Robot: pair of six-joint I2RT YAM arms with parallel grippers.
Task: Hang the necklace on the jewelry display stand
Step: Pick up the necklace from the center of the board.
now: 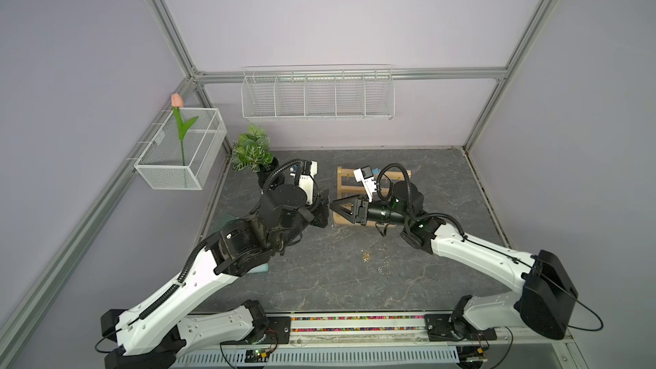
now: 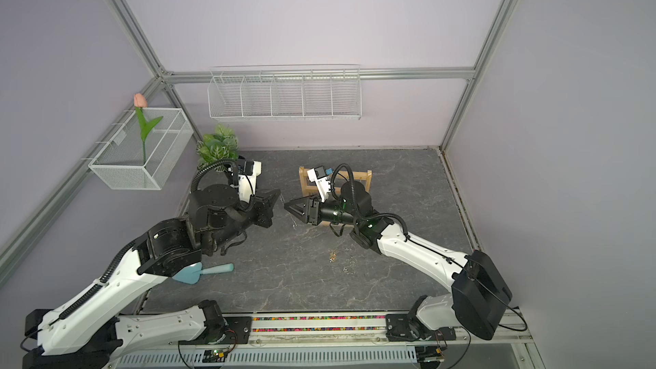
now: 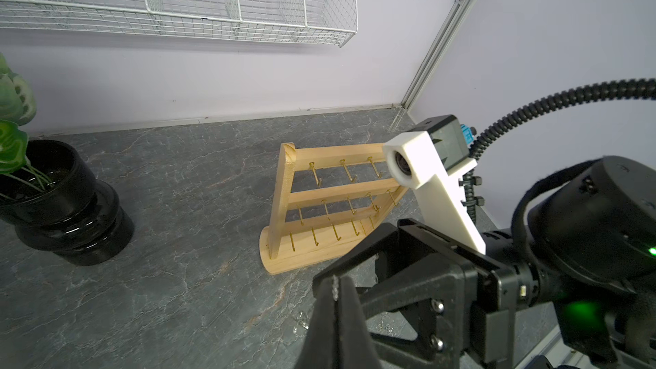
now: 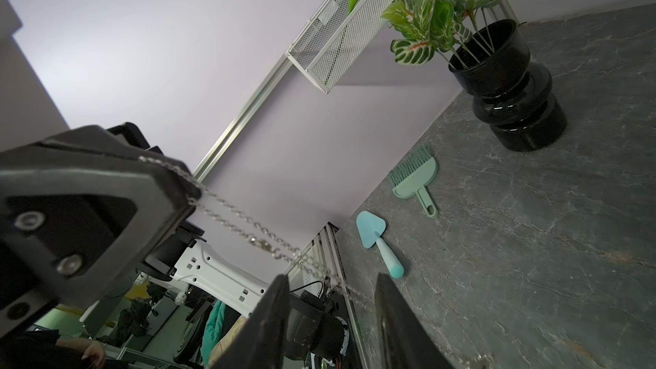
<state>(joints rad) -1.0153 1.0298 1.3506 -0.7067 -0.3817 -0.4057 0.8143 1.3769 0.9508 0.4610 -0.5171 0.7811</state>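
Top views, both: left fingers (image 2: pixel 271 200) and right fingers (image 2: pixel 290 206) face each other, tips nearly meeting, above the mid tabletop (image 2: pixel 390 278). Thin silver necklace (image 2: pixel 282 200) shows faintly between them, in the air and clear of the stand (image 1: pixel 346 189). Stand upright on the tabletop just behind the right wrist, partly hidden by it. Small gold tangle (image 1: pixel 365 255) loose on the tabletop nearer the front. Plant (image 1: pixel 251 153) back left; trowel (image 2: pixel 207 271) under the left arm; wire baskets (image 1: pixel 317 95) on the walls. Left wrist view: left fingers (image 3: pixel 337 317) pressed together, a few necklace (image 3: pixel 334 287) links pinched at the tip; stand (image 3: pixel 340 191) beyond, crossbars set with gold hooks (image 3: pixel 315 175). Right wrist view: left fingers (image 4: pixel 159 186) clamp the necklace (image 4: pixel 248 228); two strands and the clasp run across to the right fingers (image 4: pixel 273 314), which stand moderately apart with the chain crossing the gap; contact cannot be told. Brush (image 4: pixel 417 179), trowel (image 4: pixel 376 239) and plant (image 4: pixel 507 90) beyond.
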